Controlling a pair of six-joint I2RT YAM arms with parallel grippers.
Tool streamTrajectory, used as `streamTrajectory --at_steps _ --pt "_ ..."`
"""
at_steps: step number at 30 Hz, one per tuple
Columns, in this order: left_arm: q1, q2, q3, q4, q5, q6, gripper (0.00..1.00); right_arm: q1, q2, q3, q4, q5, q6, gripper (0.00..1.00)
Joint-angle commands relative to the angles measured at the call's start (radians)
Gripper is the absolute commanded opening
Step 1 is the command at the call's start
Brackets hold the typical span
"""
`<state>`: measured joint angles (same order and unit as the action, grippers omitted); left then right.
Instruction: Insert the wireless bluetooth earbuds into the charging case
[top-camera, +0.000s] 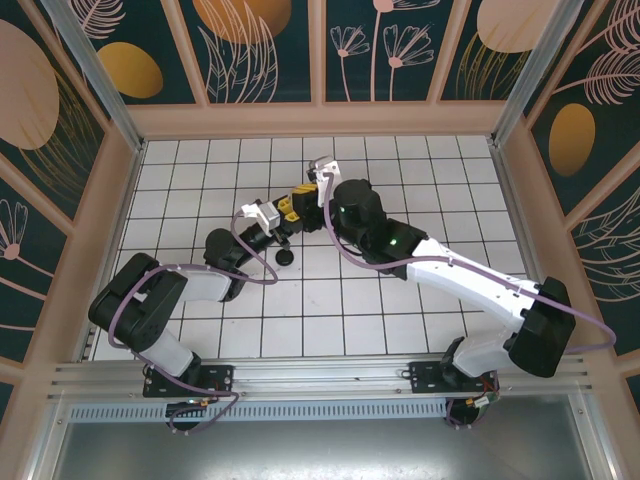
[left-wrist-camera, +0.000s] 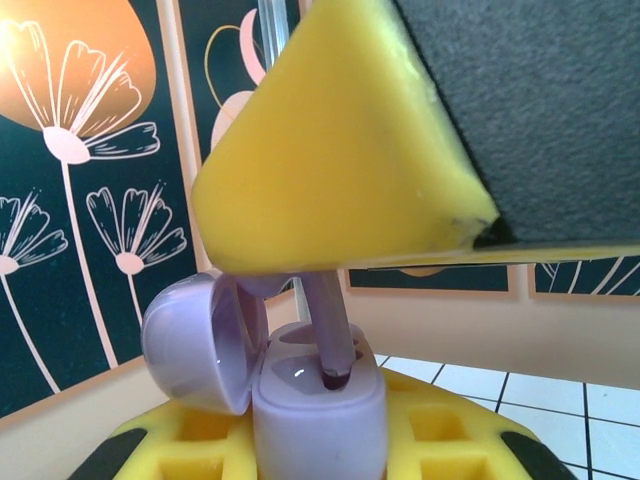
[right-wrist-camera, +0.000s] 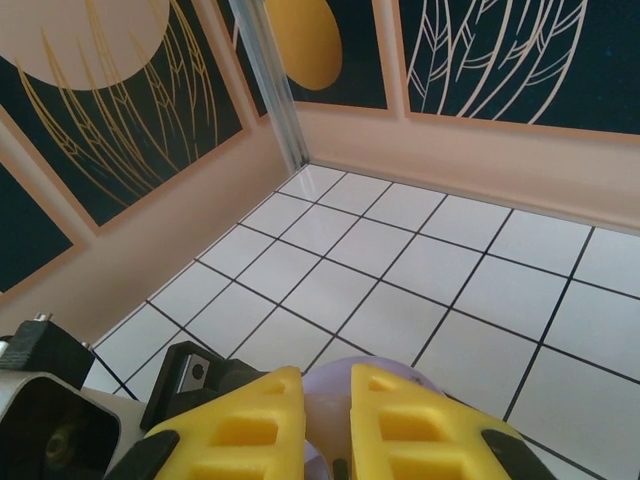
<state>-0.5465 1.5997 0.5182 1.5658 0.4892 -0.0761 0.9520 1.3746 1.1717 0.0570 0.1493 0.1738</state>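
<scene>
1. Lilac charging case (left-wrist-camera: 318, 410): upright, lid (left-wrist-camera: 195, 345) swung open to the left, clamped in the closed left gripper (left-wrist-camera: 320, 455).
2. Lilac earbud (left-wrist-camera: 332, 335): stem down in a case socket, pinched by the closed right gripper (right-wrist-camera: 328, 425).

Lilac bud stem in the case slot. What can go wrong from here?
The lilac earbud looks tilted in its slot; pushing may jam it. The left claw grips the lilac case low down, so pressure from the right claw might tip it. The open lid sits beside that claw and might get knocked.
</scene>
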Motion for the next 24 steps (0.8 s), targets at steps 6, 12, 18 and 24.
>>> streamTrajectory --at_steps 6,12,18,24 --pt "-0.006 -0.058 0.045 0.062 0.013 -0.008 0.0 0.002 -0.016 -0.058 -0.066 -0.041 -0.021 0.14" --pt "-0.006 -0.057 0.054 0.045 0.02 -0.009 0.0 0.002 0.004 -0.033 -0.079 -0.061 -0.021 0.23" --pt "-0.006 -0.043 0.045 0.039 -0.016 -0.008 0.0 0.0 -0.001 0.07 -0.121 0.001 0.007 0.53" --pt "-0.006 -0.008 0.016 0.119 -0.079 -0.008 0.0 -0.027 -0.085 0.104 -0.148 0.009 0.069 0.62"
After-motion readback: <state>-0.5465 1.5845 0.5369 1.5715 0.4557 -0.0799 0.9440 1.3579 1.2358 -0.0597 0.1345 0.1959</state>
